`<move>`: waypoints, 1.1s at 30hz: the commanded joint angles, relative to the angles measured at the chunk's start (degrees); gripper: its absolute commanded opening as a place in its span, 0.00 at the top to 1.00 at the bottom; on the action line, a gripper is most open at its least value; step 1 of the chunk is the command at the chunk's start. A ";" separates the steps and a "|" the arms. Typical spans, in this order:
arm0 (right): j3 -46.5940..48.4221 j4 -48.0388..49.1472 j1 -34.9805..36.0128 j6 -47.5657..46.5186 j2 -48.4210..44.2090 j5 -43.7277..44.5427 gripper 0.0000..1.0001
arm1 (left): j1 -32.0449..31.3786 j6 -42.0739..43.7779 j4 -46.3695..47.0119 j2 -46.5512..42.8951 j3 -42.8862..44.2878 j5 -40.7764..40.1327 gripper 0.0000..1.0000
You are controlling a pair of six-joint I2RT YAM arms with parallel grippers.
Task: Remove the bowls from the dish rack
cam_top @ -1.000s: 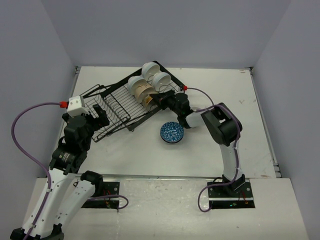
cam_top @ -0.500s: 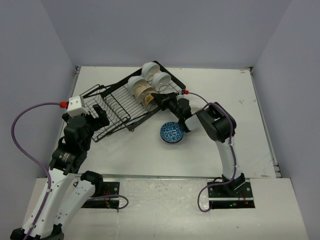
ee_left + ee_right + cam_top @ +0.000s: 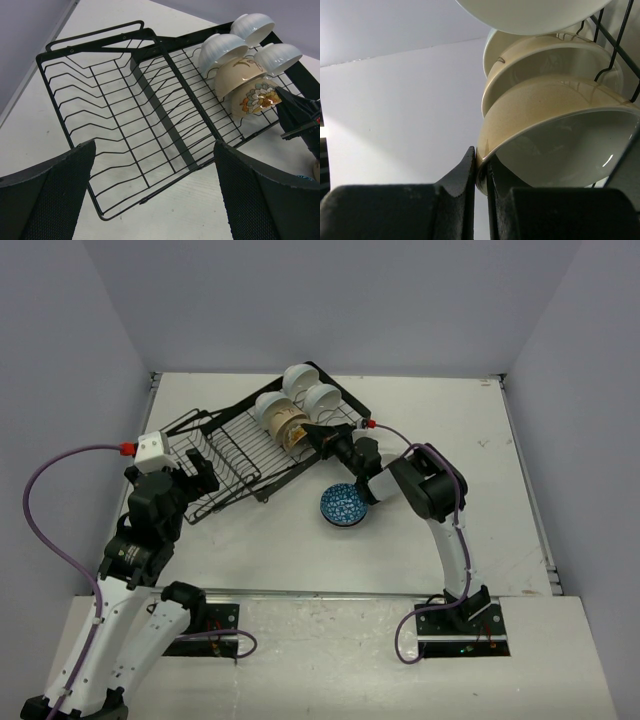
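The black wire dish rack (image 3: 235, 452) lies slanted at the back left of the table. Several bowls stand on edge in its right end: three white ones (image 3: 298, 377) (image 3: 323, 397) (image 3: 270, 405), a beige one (image 3: 287, 422) and a beige flower-patterned bowl (image 3: 298, 438). My right gripper (image 3: 322, 437) is shut on the rim of the patterned bowl (image 3: 540, 115), one finger inside and one outside. It also shows in the left wrist view (image 3: 252, 97). A blue-and-white patterned bowl (image 3: 344, 504) sits upright on the table. My left gripper (image 3: 155, 200) is open and empty above the rack's near left corner (image 3: 100, 215).
The rack's left section (image 3: 100, 115) holds nothing. The blue bowl lies just left of my right forearm (image 3: 380, 480). A purple cable (image 3: 60, 465) loops beside the left arm. White walls close the table at the back and sides.
My right gripper has turned a little on the patterned bowl's rim and its elbow has shifted left. The left arm, the rack and the blue bowl have not moved.
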 commanded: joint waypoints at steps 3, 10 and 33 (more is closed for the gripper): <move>1.96 20.84 0.73 -1.05 -1.11 -2.27 1.00 | 0.18 0.70 0.69 -0.14 -0.27 0.26 0.00; 1.25 20.93 0.64 -1.84 -4.10 -3.85 1.00 | 0.18 0.70 0.60 -0.40 -0.36 0.17 0.00; 5.02 21.10 -2.34 -0.88 -7.45 -12.72 1.00 | 0.18 1.14 0.95 -0.84 -0.36 0.34 0.00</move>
